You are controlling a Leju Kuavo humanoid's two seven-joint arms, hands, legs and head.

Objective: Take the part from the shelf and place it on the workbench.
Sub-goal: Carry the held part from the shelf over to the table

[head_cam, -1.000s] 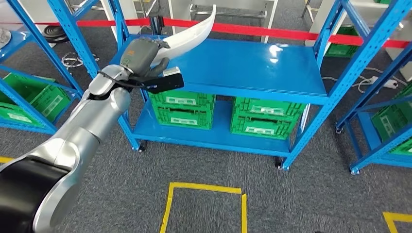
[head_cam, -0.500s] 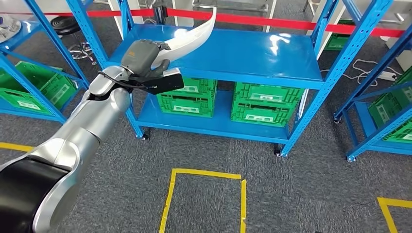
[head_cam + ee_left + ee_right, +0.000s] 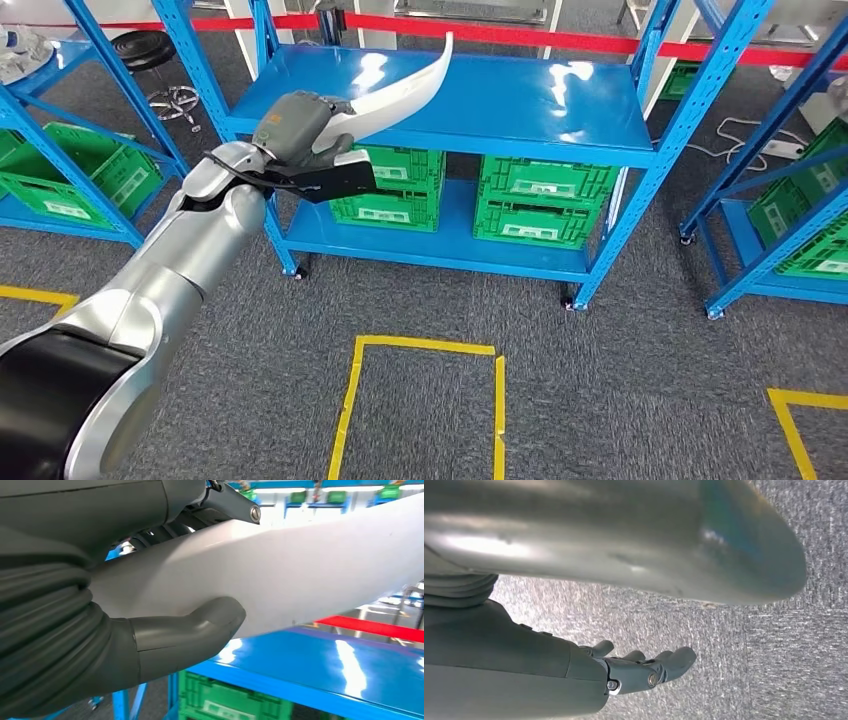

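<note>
- Blue shelf stands at the far middle — green crates sit on its lower level.
- Grey carpet floor carries a yellow tape square in the near middle.
- Left hand is raised at the shelf's left front corner, fingers and thumb clamped on the part.
- Part — a white, curved, pointed piece — rises from the hand above the top shelf's left end.
- Right hand hangs over the carpet, fingers loosely apart, holding nothing.

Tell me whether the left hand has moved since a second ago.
Yes, against the blue shelf: the left hand, gripping the white part, now sits lower across its front edge. The camera shifted too.
</note>
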